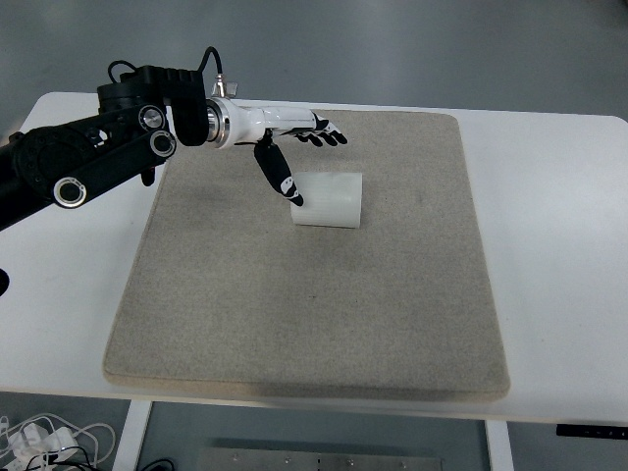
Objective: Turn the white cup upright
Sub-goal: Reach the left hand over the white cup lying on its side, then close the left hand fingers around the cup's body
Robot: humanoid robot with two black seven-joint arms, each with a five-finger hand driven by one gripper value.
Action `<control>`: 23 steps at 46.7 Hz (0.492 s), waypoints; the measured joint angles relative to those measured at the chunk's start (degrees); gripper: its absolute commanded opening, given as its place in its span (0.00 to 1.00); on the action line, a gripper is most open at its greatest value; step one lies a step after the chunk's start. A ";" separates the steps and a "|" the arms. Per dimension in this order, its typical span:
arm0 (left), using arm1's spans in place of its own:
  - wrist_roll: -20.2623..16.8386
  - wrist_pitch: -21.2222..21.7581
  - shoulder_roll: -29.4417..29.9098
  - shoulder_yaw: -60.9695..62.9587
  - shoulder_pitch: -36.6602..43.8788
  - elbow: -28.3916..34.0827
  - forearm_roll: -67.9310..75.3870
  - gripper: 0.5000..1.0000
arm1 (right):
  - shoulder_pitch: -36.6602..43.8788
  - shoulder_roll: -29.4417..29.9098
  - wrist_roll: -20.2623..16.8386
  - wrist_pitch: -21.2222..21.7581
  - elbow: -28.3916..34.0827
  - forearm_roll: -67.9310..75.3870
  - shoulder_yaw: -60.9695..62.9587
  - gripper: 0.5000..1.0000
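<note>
Fingers (326, 134) spread flat, holding nothing; my left hand (294, 132) open, thumb (279, 174) angled down with its tip at the white cup (329, 199), lying sideways on the mat (314, 314).

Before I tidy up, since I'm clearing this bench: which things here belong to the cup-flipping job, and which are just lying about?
Job:
white cup, on its side
left hand, fingers spread beside it
grey mat under it

Lying about:
white cables on the floor
white table
</note>
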 measured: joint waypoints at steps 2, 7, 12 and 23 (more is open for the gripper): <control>0.00 0.06 -0.92 0.00 0.02 0.88 0.71 0.93 | 0.01 0.00 -0.01 0.00 0.00 0.00 0.00 0.90; -0.01 0.07 -3.34 0.00 0.06 2.57 1.97 0.93 | 0.00 0.00 -0.01 0.00 0.00 0.00 0.00 0.90; 0.01 0.11 -4.37 0.00 0.27 3.91 3.23 0.93 | 0.01 0.00 0.00 0.00 0.00 0.00 0.00 0.90; -0.09 0.16 -6.31 -0.08 0.59 7.02 5.29 0.93 | 0.00 0.00 0.00 0.00 0.00 0.00 0.00 0.90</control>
